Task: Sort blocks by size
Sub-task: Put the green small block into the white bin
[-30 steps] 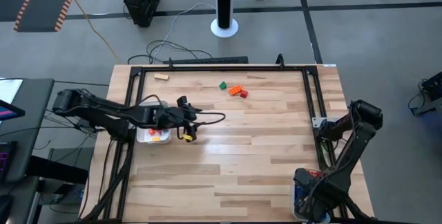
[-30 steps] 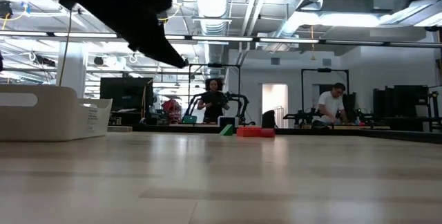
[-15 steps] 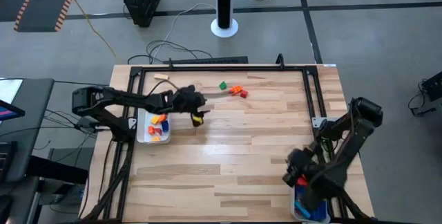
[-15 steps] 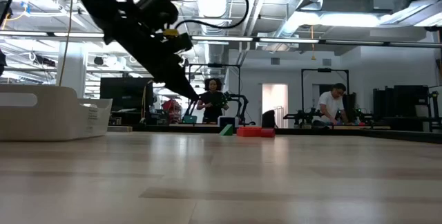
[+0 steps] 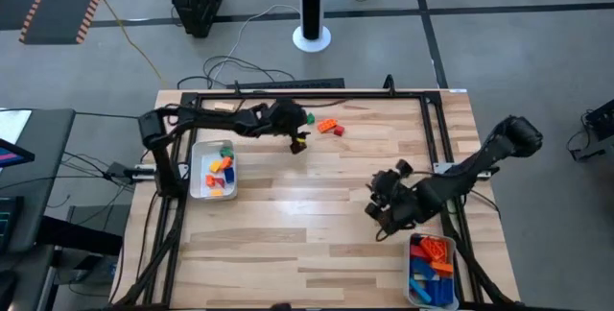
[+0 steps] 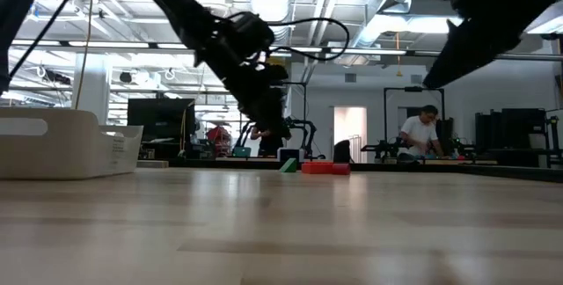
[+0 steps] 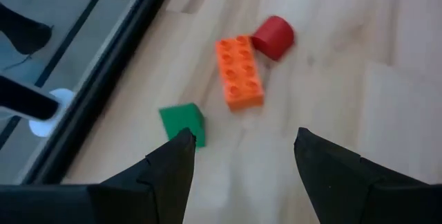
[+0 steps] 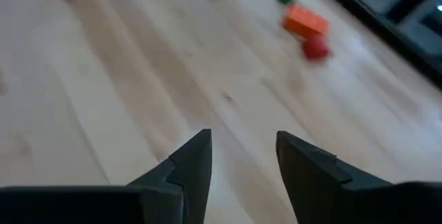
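Note:
Three blocks lie on the wood near the table's far edge: a green cube [image 5: 309,117] [image 7: 183,122], an orange bar [image 5: 328,125] [image 7: 239,70] and a red piece [image 5: 339,131] [image 7: 273,36]. My left gripper [image 5: 299,145] [image 7: 238,156] hovers open just short of them, and its fingers hold nothing. My right gripper [image 5: 376,220] [image 8: 242,144] hangs open over bare wood right of the table's middle, slanting down, with nothing between its fingers. A tan block [image 5: 224,107] lies at the far left, partly behind the left arm.
A white tray [image 5: 198,169] [image 6: 53,144] with orange, red and green blocks stands at the left. Another white tray [image 5: 414,282] with blue and orange blocks sits at the near right corner. A black frame [image 5: 288,92] runs round the table. People stand far behind, in the room.
My left gripper has swung from over the wood right of the left tray toward the far edge and to the right, sinking a little, up to the three blocks. My right gripper has left the near-right tray and come toward the table's middle, and it has turned as it went.

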Robot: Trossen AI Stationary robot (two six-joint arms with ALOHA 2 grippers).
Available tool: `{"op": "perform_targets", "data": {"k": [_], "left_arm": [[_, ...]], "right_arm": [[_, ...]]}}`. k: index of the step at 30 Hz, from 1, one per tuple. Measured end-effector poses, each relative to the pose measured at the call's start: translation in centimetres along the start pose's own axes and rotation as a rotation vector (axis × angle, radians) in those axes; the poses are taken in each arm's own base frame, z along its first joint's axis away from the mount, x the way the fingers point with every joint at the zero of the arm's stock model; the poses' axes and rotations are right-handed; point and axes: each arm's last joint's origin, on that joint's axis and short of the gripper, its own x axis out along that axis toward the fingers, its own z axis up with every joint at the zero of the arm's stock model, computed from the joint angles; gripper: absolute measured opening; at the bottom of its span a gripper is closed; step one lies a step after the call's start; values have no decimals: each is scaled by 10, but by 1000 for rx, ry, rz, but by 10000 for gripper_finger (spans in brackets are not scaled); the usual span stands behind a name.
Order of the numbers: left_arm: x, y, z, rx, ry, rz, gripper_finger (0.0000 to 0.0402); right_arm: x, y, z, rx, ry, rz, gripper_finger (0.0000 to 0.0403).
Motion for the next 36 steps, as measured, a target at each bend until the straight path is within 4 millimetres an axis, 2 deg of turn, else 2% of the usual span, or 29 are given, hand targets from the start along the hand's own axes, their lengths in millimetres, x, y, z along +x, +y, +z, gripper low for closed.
{"op": "perform_targets", "data": {"k": [4,11,17,24,28,32,36], "left_arm": [[12,19,8,-18,27,-23,235],[41,51,3,-76,101,-50,243],[67,53,-1,-89,144,-56,263],[72,56,2,-83,133,-40,271],[72,60,-2,-85,157,-45,258],[80,57,-10,-68,189,-63,239],[82,55,-10,-63,177,-70,224]], "right_arm": [[15,6,-11,-8,-61,91,187],[19,9,-11,-33,-94,120,187],[20,10,-7,-41,-118,127,187],[20,11,-6,-34,-127,130,187],[20,11,-5,-27,-132,134,187],[19,13,-2,-25,-157,152,187],[18,15,0,-19,-173,164,187]]}}
